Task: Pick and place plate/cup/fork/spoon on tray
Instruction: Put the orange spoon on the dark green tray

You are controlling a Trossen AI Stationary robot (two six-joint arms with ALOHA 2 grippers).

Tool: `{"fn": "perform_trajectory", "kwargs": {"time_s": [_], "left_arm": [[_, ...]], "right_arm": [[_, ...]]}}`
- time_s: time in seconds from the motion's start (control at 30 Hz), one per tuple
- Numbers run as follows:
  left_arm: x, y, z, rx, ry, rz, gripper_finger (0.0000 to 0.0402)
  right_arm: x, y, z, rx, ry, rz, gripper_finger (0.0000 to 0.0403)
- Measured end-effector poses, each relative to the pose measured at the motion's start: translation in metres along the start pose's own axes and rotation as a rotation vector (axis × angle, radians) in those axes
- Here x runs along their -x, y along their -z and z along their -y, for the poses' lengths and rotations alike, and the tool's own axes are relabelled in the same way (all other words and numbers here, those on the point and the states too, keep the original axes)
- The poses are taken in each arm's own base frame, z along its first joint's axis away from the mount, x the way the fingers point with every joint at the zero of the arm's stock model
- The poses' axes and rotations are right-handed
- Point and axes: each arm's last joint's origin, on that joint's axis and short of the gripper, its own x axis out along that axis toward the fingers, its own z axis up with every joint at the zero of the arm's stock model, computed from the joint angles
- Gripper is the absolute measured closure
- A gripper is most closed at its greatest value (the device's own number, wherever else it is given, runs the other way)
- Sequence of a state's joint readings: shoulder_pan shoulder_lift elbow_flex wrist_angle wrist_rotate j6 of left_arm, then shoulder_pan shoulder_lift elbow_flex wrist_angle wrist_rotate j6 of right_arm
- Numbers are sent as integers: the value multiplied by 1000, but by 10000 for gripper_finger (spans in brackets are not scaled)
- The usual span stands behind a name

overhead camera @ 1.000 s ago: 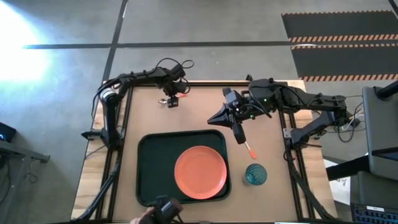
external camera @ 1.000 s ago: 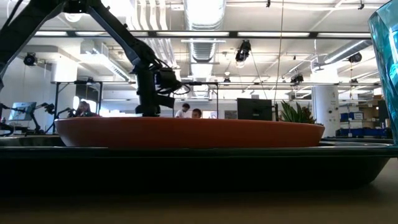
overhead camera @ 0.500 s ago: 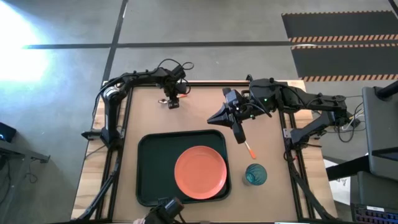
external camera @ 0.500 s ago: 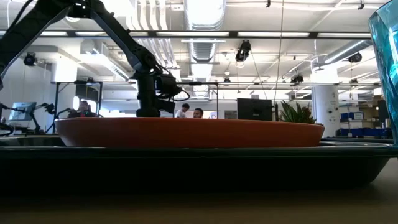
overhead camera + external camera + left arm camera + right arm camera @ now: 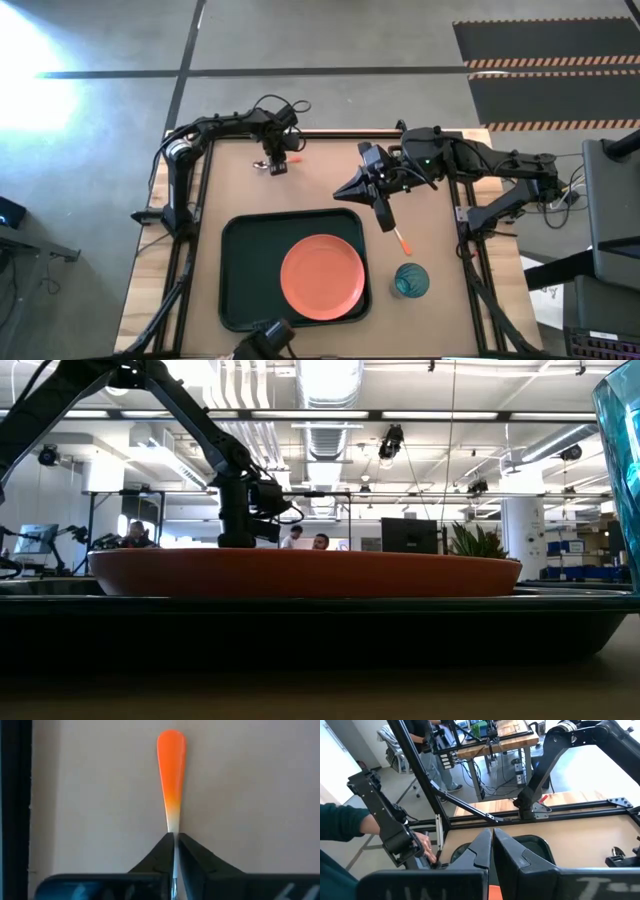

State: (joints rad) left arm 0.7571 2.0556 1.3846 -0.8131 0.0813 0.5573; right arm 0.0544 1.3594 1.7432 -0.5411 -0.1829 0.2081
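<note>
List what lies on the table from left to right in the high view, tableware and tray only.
Utensil pinched by the left gripper → dark green tray → orange-red plate → orange-handled utensil under the right gripper → teal cup.

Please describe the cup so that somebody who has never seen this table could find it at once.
Seen from above, find the big dark green tray holding the orange plate. The cup stands on the bare tan surface just off the tray's right edge. It is the only round, translucent teal thing; its one close neighbour, a thin utensil with an orange handle, lies flat.
</note>
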Motion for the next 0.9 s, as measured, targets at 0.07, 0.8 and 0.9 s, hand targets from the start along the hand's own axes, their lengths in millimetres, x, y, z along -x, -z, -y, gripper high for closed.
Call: {"fn": "perform_trajectory", "kwargs": {"time_s": [0.07,0.8,0.9], "left_arm": [[0,0,2,-3,10,-9,400],[45,-4,33,-79,-41,30,401],[45,-5,34,-81,-38,35,401]], "right_arm": [[0,0,0,0,0,0,394],[0,0,0,2,-7,-2,394],[0,0,0,1,-8,-5,394]]}}
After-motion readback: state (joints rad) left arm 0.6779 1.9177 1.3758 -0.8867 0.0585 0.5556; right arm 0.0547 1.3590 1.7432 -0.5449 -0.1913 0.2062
